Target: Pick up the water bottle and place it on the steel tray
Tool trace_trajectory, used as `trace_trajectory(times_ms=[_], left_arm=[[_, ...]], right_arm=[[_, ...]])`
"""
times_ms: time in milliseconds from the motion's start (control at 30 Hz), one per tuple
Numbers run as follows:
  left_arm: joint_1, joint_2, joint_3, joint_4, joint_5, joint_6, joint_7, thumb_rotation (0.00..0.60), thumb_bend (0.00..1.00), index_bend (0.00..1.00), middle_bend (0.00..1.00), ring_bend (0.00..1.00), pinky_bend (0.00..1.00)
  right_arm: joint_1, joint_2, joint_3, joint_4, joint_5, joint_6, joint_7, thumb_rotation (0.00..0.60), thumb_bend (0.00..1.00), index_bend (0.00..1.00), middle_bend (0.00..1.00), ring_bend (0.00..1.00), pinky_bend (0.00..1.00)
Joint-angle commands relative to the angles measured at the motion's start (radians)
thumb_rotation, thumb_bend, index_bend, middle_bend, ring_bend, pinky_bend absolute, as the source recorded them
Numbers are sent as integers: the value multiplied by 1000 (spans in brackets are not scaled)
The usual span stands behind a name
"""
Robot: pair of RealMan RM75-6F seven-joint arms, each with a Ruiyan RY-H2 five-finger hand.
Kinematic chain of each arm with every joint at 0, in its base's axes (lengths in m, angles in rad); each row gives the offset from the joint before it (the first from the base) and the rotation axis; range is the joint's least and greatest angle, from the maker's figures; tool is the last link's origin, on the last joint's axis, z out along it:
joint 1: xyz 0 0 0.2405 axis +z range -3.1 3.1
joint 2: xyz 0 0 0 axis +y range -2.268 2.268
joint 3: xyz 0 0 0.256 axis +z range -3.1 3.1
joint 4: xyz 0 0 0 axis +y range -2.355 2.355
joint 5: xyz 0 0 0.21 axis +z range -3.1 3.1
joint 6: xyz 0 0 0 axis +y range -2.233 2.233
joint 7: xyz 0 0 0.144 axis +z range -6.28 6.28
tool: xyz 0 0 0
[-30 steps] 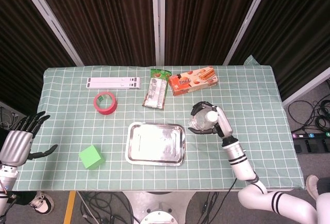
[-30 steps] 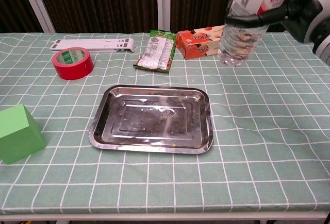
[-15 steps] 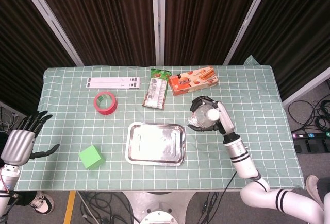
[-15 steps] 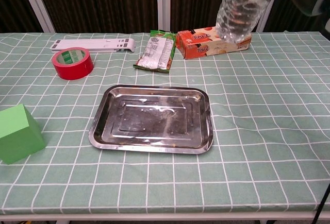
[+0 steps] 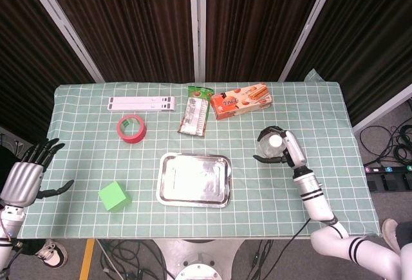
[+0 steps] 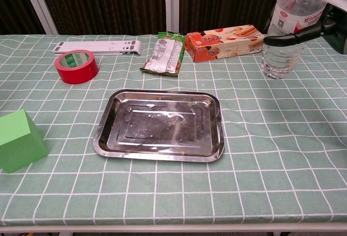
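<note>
bottle (image 6: 287, 30) clamped upright in right hand (image 5: 283, 149) fingers, near right edge | tray (image 5: 194, 179) bare | left hand (image 5: 26, 177) fingers spread, nothing held

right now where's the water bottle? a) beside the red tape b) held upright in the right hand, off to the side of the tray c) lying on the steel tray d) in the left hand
b: the right hand grips the water bottle upright, clear of the steel tray.
</note>
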Motion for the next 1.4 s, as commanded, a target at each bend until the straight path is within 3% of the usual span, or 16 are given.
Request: trace_trajectory(times_ms=[33,200,300,400,500,800,1133,1400], left_arm=[[2,-1,-1,1,-2,3,-1,361,227,182,187,96,162],[9,0,2,-7,-1,10,9,361,227,182,187,96,163],[11,5,1,-11,-5,11,10,361,228,183,187,96,162],[8,3,0,-6,-9,2,1,359,227,182,187,96,162],[1,-4,6,-2,0,-10,3,363,227,182,187,97,162],[4,2,3,-19,-6,-5,27,362,228,182,187,96,162],[-6,-18,9,5,10,-15,5,363,227,182,187,96,162],[10,-5,10,-1,4,5,4,361,228,182,187,97,162]], right_arm=[[17,-12,-1,-120,-14,-8,9,600,0,617,498,336,399],[119,-138,40,-56,59,-141,-43,600,0,617,498,336,400],[104,-116,41,-67,31,-90,-69,600,0,617,498,336,400],[34,-22,35,-97,28,-21,-28,600,0,617,498,336,400],[5,7,16,-109,26,-12,6,600,0,617,498,336,400],[88,-140,-1,-92,9,-92,-51,600,0,617,498,336,400],[16,-18,36,-94,31,-7,-5,600,0,617,498,336,400],[42,-89,4,-87,10,-42,6,600,0,617,498,336,400]])
